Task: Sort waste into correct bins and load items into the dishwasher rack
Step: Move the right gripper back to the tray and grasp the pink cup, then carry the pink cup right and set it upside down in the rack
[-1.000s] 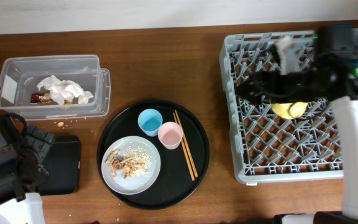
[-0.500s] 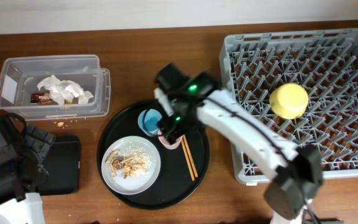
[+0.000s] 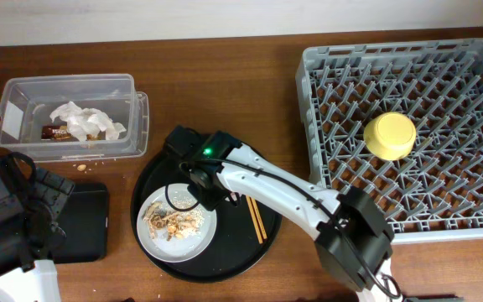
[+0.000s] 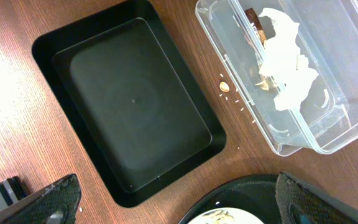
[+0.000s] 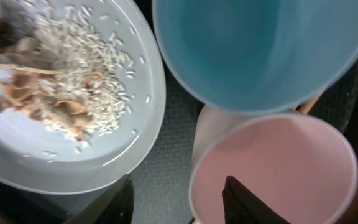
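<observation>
Swung over from the dishwasher rack [image 3: 443,201], my right gripper [image 5: 178,186] now straddles the wall of the small pink cup [image 5: 272,168] on the round black tray [image 3: 267,197], fingers apart, not clamped. Overhead, my arm [image 3: 283,189] hides it and the small light-blue cup [image 5: 260,50]. My left gripper [image 4: 176,190] gapes wide.

Cups: pink cup [image 5: 278,168] just beside light-blue cup [image 5: 260,50]; you have no visible gap there
Plate side: narrow strip of round black tray [image 5: 166,162] separates pink cup from plate [image 5: 104,149]
Dishwasher rack [image 3: 307,109]: yellow bowl [image 3: 390,135] blocks one spot; pegs around it free
Right arm [image 3: 283,189]: lies over the chopsticks [image 3: 258,226]
</observation>
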